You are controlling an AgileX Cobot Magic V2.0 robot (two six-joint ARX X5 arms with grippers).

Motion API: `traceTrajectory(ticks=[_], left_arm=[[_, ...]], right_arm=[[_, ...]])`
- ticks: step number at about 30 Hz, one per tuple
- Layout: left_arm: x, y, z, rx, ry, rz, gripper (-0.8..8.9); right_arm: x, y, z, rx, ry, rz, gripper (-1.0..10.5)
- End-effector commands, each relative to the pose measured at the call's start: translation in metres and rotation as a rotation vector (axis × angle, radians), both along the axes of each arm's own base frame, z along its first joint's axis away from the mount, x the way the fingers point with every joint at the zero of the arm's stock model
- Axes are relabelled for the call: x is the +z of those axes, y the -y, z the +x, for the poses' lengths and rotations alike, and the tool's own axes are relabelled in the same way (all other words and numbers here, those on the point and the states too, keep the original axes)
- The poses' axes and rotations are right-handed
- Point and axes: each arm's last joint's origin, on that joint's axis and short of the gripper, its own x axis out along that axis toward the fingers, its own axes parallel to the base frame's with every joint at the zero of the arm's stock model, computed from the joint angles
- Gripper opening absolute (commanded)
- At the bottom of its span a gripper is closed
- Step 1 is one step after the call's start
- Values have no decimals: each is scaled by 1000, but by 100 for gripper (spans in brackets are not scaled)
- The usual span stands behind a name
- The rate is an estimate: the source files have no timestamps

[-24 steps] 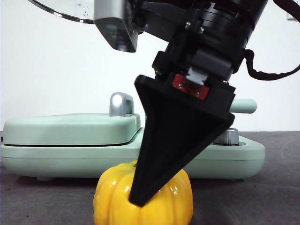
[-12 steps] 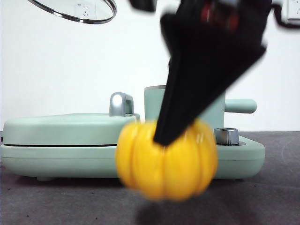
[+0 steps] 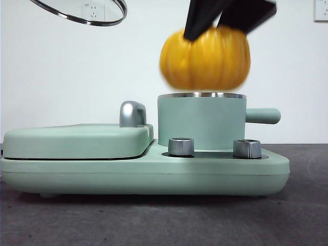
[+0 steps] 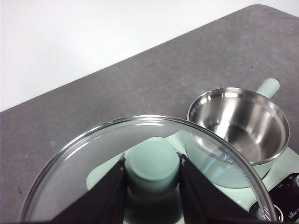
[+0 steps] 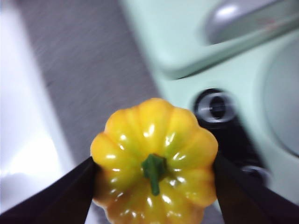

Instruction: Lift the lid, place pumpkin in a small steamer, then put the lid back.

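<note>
the pumpkin (image 3: 205,57) is glossy yellow-orange plastic with round ribs and a curved green stem (image 5: 153,171). it hangs in the air, above the steel rim of the small steamer (image 3: 201,122) and in front view apart from it; how far it stands toward the camera i cannot tell. the right gripper (image 5: 154,179) comes from the top edge in front view, and its two black jaws press on the two sides of the pumpkin. the steamer is a mint-green cylinder with a stubby side handle (image 3: 262,116); inside it is shiny bare steel and open. it stands on the mint-green base (image 3: 143,174), behind two metal knobs (image 3: 181,146).

the lid (image 4: 145,168) is a round clear glass disc with a steel rim. the left gripper (image 4: 152,184) holds it high, its jaws closed on the small mint-green knob (image 4: 153,164), well to the side of the steamer. the flat grill cover (image 3: 77,141) with a chrome handle (image 3: 132,114) lies beside the pot.
</note>
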Motion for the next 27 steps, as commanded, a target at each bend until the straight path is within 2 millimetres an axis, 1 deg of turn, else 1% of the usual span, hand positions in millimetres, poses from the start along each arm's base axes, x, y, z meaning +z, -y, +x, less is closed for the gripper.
traceTrajectory(ticks=[1, 4, 7, 9, 13, 19, 23, 27], left_arm=[[8, 1, 0, -5, 45, -14, 10], [8, 1, 0, -5, 45, -14, 10], [8, 1, 0, -5, 44, -14, 10], [8, 1, 0, -5, 44, -14, 10], [8, 1, 0, -5, 44, -14, 10], [8, 1, 0, -5, 45, -13, 10], [8, 1, 0, -12, 53, 2, 10], [8, 1, 0, -13, 55, 5, 10]], right_arm=[[23, 1, 11, -121, 28, 58, 229], [40, 7, 26, -219, 43, 105, 229], [50, 11, 42, -275, 63, 122, 229], [54, 12, 54, -305, 71, 126, 229], [58, 12, 83, -355, 82, 118, 229], [54, 6, 126, -405, 80, 98, 229], [47, 3, 149, -423, 72, 79, 229], [35, 1, 165, -428, 56, 47, 229]])
